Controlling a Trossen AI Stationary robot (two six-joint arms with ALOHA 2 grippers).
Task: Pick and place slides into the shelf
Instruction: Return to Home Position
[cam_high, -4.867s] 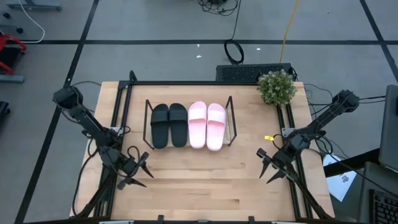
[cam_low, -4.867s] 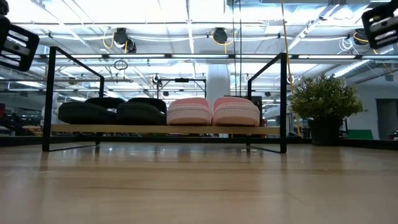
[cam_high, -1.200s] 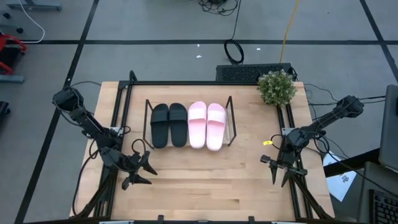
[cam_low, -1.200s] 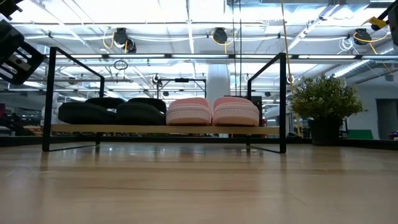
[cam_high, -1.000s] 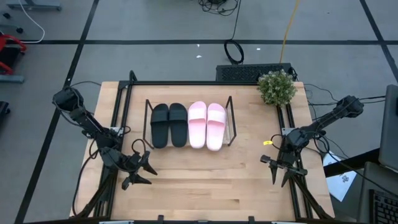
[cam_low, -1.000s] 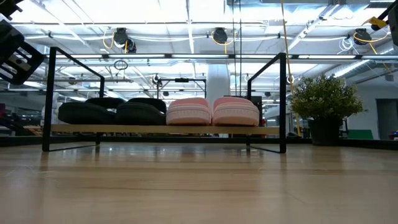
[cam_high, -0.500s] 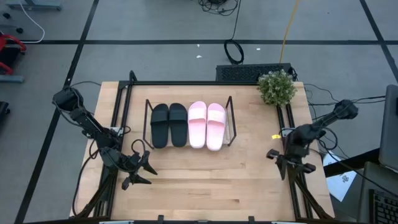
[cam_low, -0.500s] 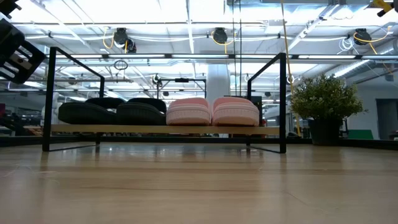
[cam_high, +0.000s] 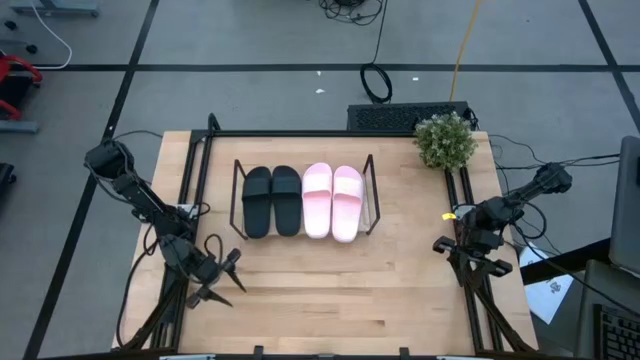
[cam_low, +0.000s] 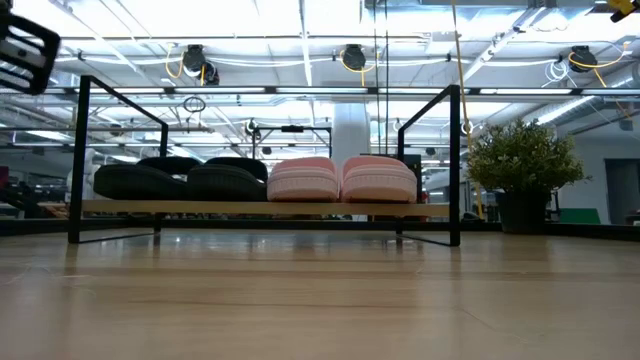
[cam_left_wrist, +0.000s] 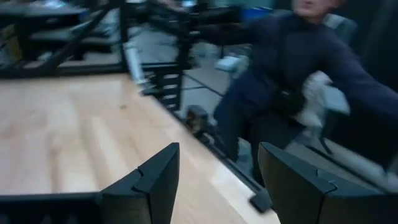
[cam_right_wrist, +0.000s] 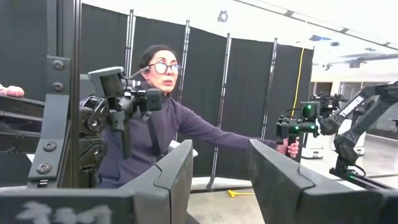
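High view: shows all four slides (cam_high: 317, 200) on the shelf (cam_high: 374, 195), soles flat on its board, side by side in one row. Black pair (cam_high: 257, 202) toward the shelf's left end, pink pair (cam_high: 347, 203) toward its right end, neighbours touching or close to it. No slide off the shelf anywhere on the table (cam_high: 330, 300).

Left gripper (cam_high: 228, 273) well apart from the shelf, off its front left corner, fingers spread and empty, as the left wrist view confirms. Right gripper (cam_right_wrist: 221, 152) well apart off the shelf's right end, likewise spread with nothing between the fingers.

Judged as placing done, with only the parking of both arms left.

Judged by look: light, soft foam, bendy rather than stiff, matte and unlikely to slip, nothing fragile. Best taken across the wide strap, or by pinching the sole's side edge. Likely to flex and droop if held by the toe alone.
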